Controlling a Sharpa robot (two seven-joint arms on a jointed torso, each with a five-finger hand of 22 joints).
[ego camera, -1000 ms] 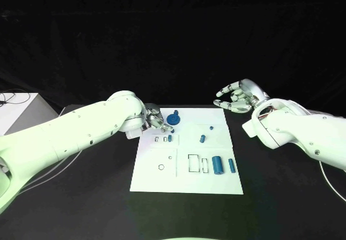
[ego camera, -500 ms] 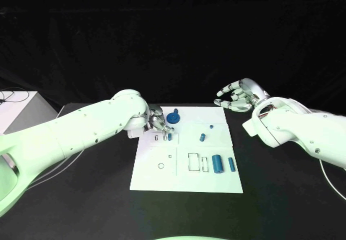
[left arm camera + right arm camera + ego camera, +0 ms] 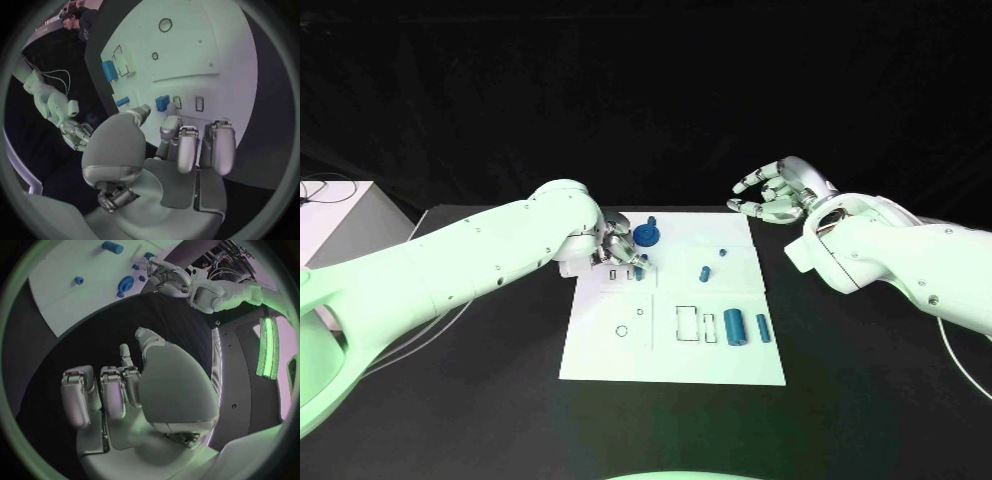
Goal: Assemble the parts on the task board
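Two robot hands in play: the left robot hand (image 3: 617, 250), fingers apart and grasping nothing, hovers at the task board's (image 3: 678, 355) far-left corner over a small blue part (image 3: 162, 103); next comes a careful pinch. The right robot hand (image 3: 773, 195), released, waits beyond the board's far-right corner.

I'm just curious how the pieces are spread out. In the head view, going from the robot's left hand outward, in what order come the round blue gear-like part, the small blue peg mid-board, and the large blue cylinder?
From the left hand:
1. Round blue gear-like part, beside the hand, at the board's far edge.
2. Small blue peg, mid-board.
3. Large blue cylinder, in the board's near right part.
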